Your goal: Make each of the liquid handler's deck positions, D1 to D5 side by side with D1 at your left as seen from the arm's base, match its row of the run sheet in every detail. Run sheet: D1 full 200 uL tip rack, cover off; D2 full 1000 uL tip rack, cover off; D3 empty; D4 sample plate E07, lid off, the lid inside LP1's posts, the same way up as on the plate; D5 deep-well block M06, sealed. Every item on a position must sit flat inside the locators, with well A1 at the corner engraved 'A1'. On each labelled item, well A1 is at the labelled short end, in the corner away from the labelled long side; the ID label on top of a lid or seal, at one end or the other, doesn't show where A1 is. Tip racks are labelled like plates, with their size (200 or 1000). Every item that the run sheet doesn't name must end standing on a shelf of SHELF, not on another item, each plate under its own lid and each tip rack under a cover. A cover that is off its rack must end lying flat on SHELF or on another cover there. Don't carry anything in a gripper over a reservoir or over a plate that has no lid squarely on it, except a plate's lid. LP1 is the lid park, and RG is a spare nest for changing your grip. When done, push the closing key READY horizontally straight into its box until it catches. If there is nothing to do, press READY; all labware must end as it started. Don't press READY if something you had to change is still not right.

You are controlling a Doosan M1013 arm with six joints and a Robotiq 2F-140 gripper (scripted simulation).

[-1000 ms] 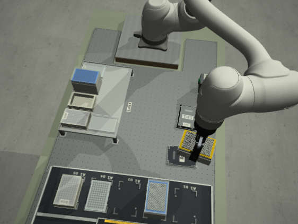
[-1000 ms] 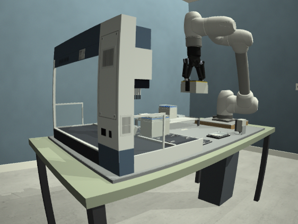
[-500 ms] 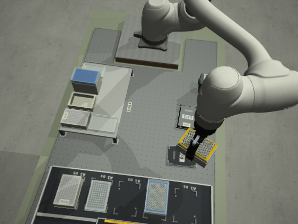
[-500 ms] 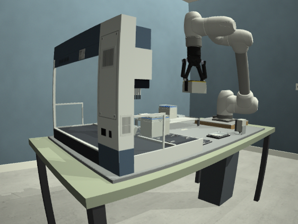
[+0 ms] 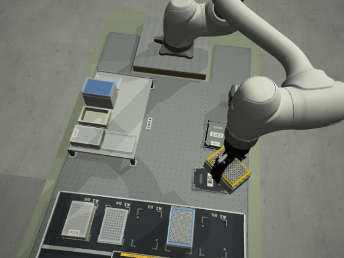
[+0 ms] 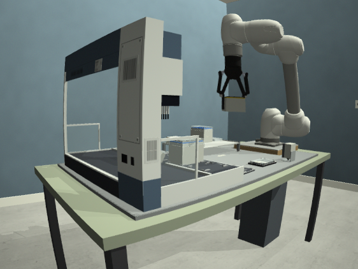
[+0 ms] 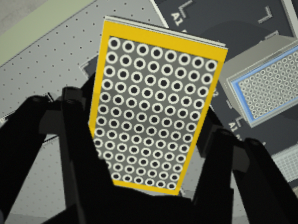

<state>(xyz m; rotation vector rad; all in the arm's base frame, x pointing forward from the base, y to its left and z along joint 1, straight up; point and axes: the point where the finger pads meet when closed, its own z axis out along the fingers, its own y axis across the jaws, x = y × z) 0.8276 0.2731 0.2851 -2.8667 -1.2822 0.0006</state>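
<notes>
My gripper (image 5: 227, 170) (image 6: 234, 97) (image 7: 146, 97) is shut on a yellow-rimmed tip rack (image 5: 237, 172) (image 6: 234, 104) (image 7: 155, 95) with no cover, its holes full of tips. It holds the rack by the long sides, high in the air over the RG nest (image 5: 198, 181), turned askew to the deck. On the deck, a blue-rimmed tip rack (image 5: 181, 226) (image 7: 270, 90) without cover sits at D2. The D1 locators (image 5: 214, 235) and the D3 locators (image 5: 149, 226) hold nothing. A clear plate (image 5: 113, 225) sits at D4 and a sealed block (image 5: 78, 219) at D5.
SHELF (image 5: 134, 101) carries a blue-topped covered rack (image 5: 99, 92), an open trough (image 5: 95, 117), a lidded plate (image 5: 86, 136) and a flat clear cover (image 5: 119, 142). The LP1 park (image 5: 215, 134) lies behind RG. The READY box (image 6: 289, 151) stands near the table's edge. The handler's tall gantry (image 6: 140, 105) flanks the deck.
</notes>
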